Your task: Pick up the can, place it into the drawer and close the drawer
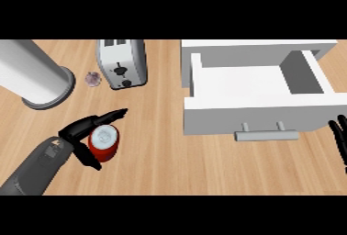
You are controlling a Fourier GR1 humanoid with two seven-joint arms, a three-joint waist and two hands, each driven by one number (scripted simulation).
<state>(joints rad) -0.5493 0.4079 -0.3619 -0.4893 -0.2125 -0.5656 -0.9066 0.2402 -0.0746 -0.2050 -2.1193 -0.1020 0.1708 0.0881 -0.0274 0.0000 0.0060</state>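
Looking down on a wooden counter (156,151), a white drawer (257,110) is seen pulled open, with its bar handle (266,135) on the near front. The can is not inside it. Far to the left of the drawer a tall grey cylinder (30,73) is stood, and between that and the drawer a silver toaster (123,62) is placed. Well to the left of the drawer, and nearer the viewer, the left hand (81,133) is open about the red can (103,142), thumb on one side and fingers on the other. The can is upright; whether it is lifted off the counter cannot be told. Just right of the drawer's handle the right hand (339,137) is rested, fingers straight and holding nothing. A small purplish object (93,79) is seen left of the toaster.

The grasp is judged not yet made. The carry to the drawer, the release and the closing are not yet done.
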